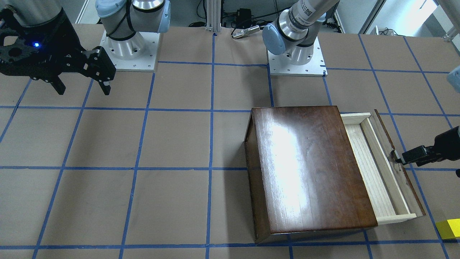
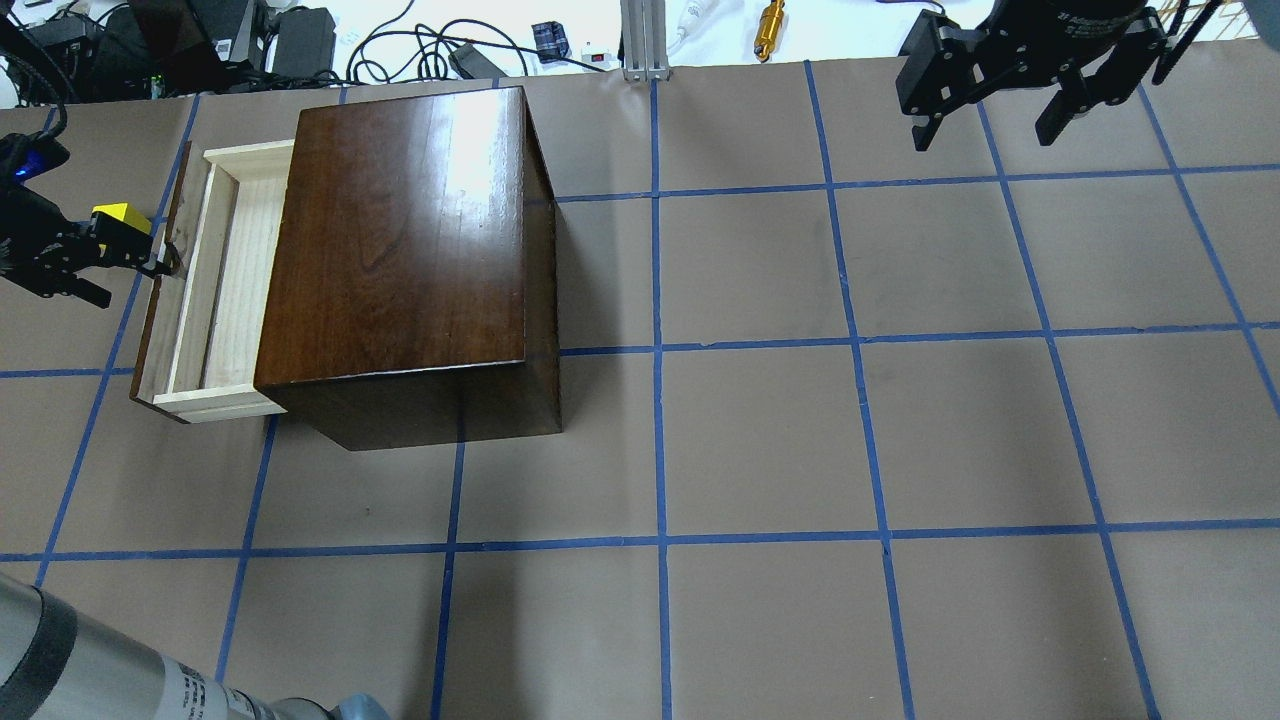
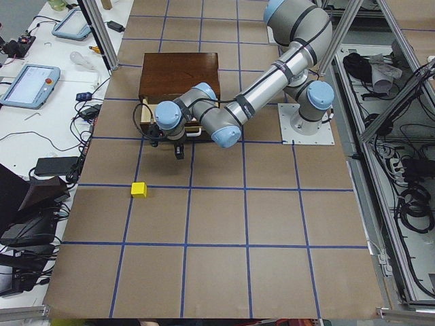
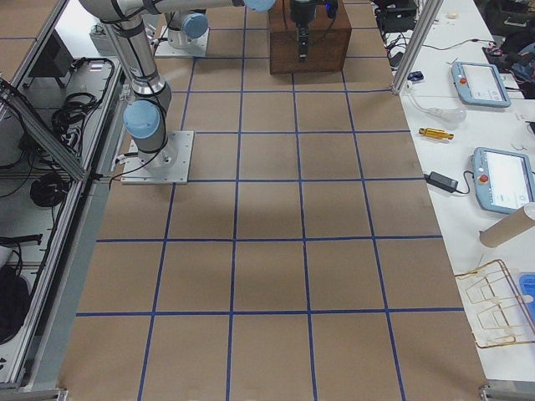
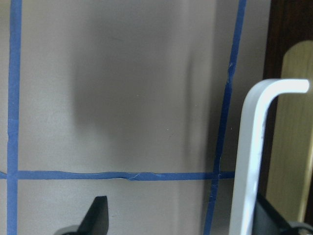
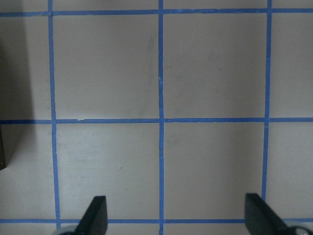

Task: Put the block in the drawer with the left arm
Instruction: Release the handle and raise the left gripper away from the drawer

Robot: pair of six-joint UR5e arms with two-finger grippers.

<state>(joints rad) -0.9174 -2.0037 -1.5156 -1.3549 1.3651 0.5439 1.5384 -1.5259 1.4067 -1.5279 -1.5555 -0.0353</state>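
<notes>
The yellow block (image 1: 449, 229) lies on the table beyond the drawer's front; it also shows in the overhead view (image 2: 120, 215) and the exterior left view (image 3: 138, 189). The drawer (image 1: 370, 165) is pulled out of the dark wooden box (image 1: 309, 169), and its pale tray (image 2: 225, 270) is empty. My left gripper (image 1: 397, 157) is at the drawer's front panel. In the left wrist view it (image 5: 181, 215) is open, with the metal pull (image 5: 249, 161) between its fingers, close to one of them. My right gripper (image 1: 82, 86) is open and empty, far from the box.
The box (image 2: 400, 240) stands on the brown paper table with its blue tape grid (image 2: 660, 350). Cables and small tools (image 2: 770, 20) lie past the table's far edge. The right gripper (image 2: 990, 125) hangs over bare table (image 6: 161, 122).
</notes>
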